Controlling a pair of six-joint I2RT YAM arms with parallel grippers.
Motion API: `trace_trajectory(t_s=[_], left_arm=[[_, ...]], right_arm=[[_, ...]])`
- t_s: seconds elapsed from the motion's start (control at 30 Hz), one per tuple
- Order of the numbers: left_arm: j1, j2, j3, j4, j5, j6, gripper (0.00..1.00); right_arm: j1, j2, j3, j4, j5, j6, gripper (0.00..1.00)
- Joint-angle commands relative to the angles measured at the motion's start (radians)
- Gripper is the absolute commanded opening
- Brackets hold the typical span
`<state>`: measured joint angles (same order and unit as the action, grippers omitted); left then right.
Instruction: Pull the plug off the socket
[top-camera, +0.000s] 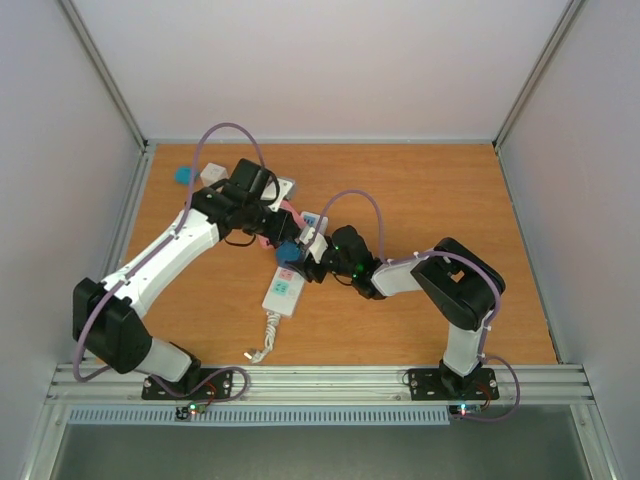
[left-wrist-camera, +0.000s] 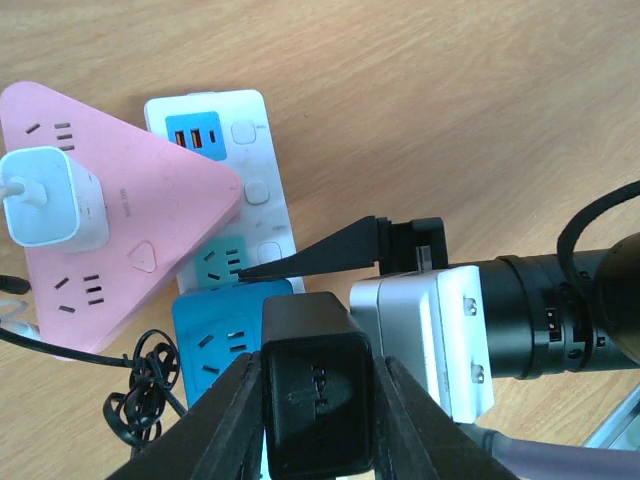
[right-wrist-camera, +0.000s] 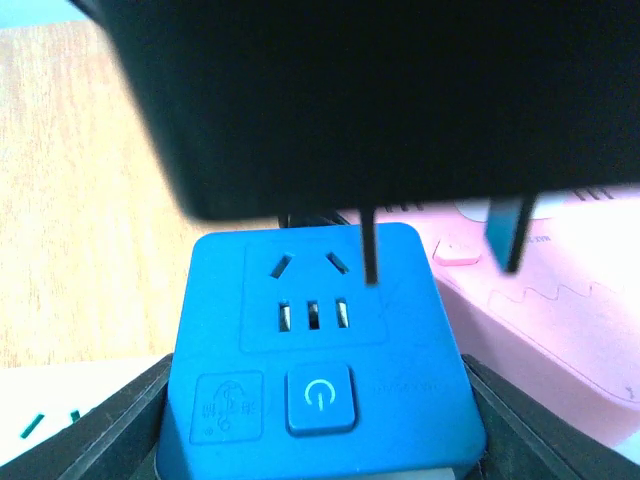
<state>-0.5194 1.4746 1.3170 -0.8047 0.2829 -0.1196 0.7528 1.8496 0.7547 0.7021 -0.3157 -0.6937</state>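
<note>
**Plug hanging clear of strip**

A black boxy plug (left-wrist-camera: 318, 400) is sitting clamped in the left gripper (left-wrist-camera: 318, 370) at lower centre, its metal prongs (right-wrist-camera: 368, 245) hanging clear above a blue outlet face (right-wrist-camera: 312, 300). The right gripper (right-wrist-camera: 315, 420) is squeezing the small blue socket block (top-camera: 283, 292) there, left of centre on the wooden table (top-camera: 430, 200), beside a pink triangular socket (left-wrist-camera: 150, 200).
</note>
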Motion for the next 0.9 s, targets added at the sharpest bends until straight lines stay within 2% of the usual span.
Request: trace_trajectory(t_s=[0.0, 0.2, 0.63, 0.87], left_arm=[[-0.002, -0.033, 0.017, 0.0, 0.035, -0.005, 0.01], [0.056, -0.037, -0.001, -0.021, 0.044, 0.0, 0.01], [0.258, -0.134, 0.016, -0.009, 0.241, 0.044, 0.01], [0.344, -0.175, 0.015, -0.043, 0.283, 0.063, 0.01]], right_arm=[[-0.003, 0.035, 0.01, -0.045, 0.064, -0.039, 0.1], [-0.003, 0.031, 0.004, -0.039, 0.068, -0.035, 0.14], [-0.006, 0.012, -0.015, -0.069, 0.053, -0.04, 0.16], [-0.008, 0.006, -0.02, -0.09, 0.053, -0.034, 0.17]])
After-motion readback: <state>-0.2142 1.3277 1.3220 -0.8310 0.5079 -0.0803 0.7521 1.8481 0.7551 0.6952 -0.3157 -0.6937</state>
